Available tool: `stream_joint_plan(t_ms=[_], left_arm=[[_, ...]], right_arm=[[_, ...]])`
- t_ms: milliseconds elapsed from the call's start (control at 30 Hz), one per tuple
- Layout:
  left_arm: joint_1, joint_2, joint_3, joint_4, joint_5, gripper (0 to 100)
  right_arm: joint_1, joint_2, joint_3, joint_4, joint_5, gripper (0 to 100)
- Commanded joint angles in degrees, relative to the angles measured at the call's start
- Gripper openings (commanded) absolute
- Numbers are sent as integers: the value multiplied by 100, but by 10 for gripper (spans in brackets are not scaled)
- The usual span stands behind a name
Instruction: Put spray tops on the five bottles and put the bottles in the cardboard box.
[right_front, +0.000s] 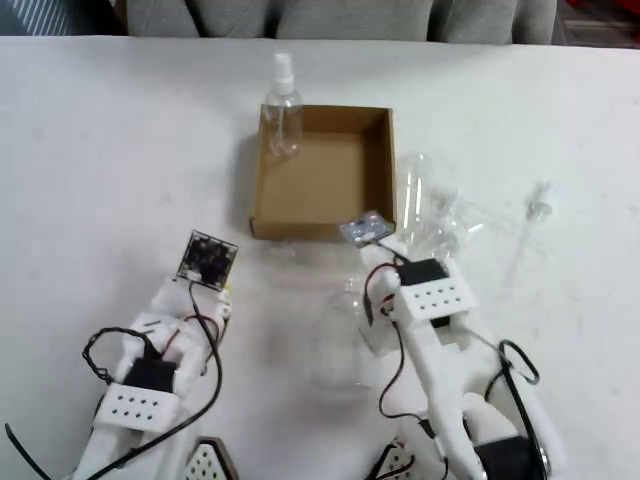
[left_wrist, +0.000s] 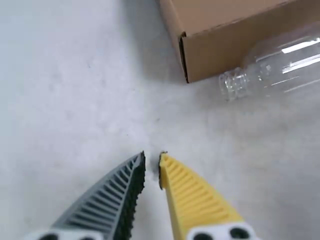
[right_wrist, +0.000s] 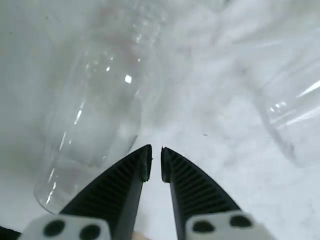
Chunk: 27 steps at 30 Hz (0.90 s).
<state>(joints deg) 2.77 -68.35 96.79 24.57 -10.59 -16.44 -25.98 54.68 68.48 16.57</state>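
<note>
Clear plastic bottles (right_front: 425, 205): likely light, slippery, squashy; lying uncapped on counter (right_front: 120, 150) right of cardboard box (right_front: 320, 170); best gripped at neck. Left claw (left_wrist: 151, 167), right claw (right_wrist: 155, 162): nearly pressed together, empty.

You get bright, even light from above on the white table (right_front: 100, 150), so pale that the clear bottles (right_front: 430, 215) beside the cardboard box (right_front: 325, 170) nearly vanish into it. The box throws only a thin, soft shadow along its left wall. In your left wrist view, a faint grey shadow lies beside the box corner, and 2 long white glare streaks cross the lying bottle (left_wrist: 285, 60). In your right wrist view, small glints dot the nearest bottle (right_wrist: 95, 115).
</note>
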Motion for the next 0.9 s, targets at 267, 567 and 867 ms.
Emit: stream_joint_plan(t_ms=[267,567,867], left_arm=[[57,-92,-563,818,484,65],[470,-84,-2936,3851,967,68],[2378,-75,-3402,4035,2224,68]], right_arm=[[2264,-2273,598,163,53,20],[4031,-1824,985,13,1108,20],[4743,-1332,1002,13,1723,20]])
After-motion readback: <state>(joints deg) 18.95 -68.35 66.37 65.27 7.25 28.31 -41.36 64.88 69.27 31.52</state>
